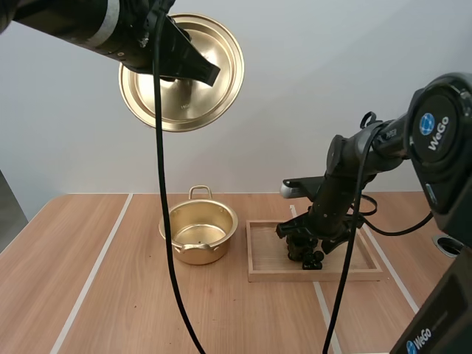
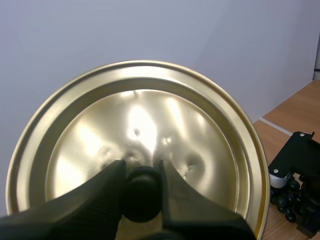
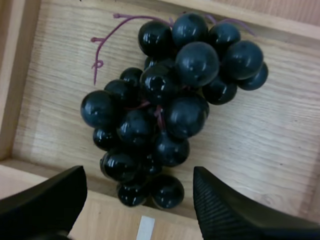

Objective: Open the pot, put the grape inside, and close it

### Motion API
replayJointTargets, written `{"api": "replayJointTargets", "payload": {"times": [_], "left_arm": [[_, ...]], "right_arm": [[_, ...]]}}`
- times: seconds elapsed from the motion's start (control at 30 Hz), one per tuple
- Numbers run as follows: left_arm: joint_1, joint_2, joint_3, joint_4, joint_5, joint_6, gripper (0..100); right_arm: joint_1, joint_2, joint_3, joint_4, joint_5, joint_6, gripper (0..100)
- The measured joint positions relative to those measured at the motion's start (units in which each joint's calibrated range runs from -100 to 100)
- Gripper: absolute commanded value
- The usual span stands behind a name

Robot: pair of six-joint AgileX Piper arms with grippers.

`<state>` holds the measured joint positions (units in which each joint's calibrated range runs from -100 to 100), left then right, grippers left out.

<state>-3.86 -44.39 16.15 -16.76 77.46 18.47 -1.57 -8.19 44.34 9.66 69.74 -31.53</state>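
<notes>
Way into pot [image 1: 193, 253]: mouth uncovered and free from above, to the left of the right claw [image 3: 139, 175].
Overhead: lid [image 1: 199, 103] pinched by the left claw [image 2: 141, 170], well above the pot.
Around grapes [image 3: 170, 95]: right claw's fingers spread either side; tray [image 3: 15, 75] wall just beside.

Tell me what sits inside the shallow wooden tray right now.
A bunch of dark, glossy grapes with a purple stem lies on the wooden tray's floor, the open right gripper poised over it. In the high view the arm covers part of the bunch.
</notes>
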Motion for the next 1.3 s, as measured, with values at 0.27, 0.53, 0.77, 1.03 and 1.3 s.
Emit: {"api": "replayJointTargets", "payload": {"times": [0.27, 0.53, 0.77, 1.03, 1.3], "left_arm": [[0.0, 0.0, 0.0, -0.35, 0.0, 0.0, 0], [0.0, 0.0, 0.0, -0.35, 0.0, 0.0, 0], [0.0, 0.0, 0.0, -0.35, 0.0, 0.0, 0], [0.0, 0.0, 0.0, -0.46, 0.0, 0.0, 0], [0.0, 0.0, -0.7, -0.4, -0.17, 0.0, 0]], "right_arm": [[0.0, 5.02, 0.0, 1.03, -4.83, -1.29, 100], [0.0, 6.58, 0.0, 1.49, -6.93, -1.96, 41], [0.0, 6.58, 0.0, 3.09, -6.74, -2.05, 0], [0.0, 5.81, 0.0, 2.74, -6.39, -2.05, 0], [0.0, -1.28, 0.0, 2.32, -5.5, -2.05, 0]]}}
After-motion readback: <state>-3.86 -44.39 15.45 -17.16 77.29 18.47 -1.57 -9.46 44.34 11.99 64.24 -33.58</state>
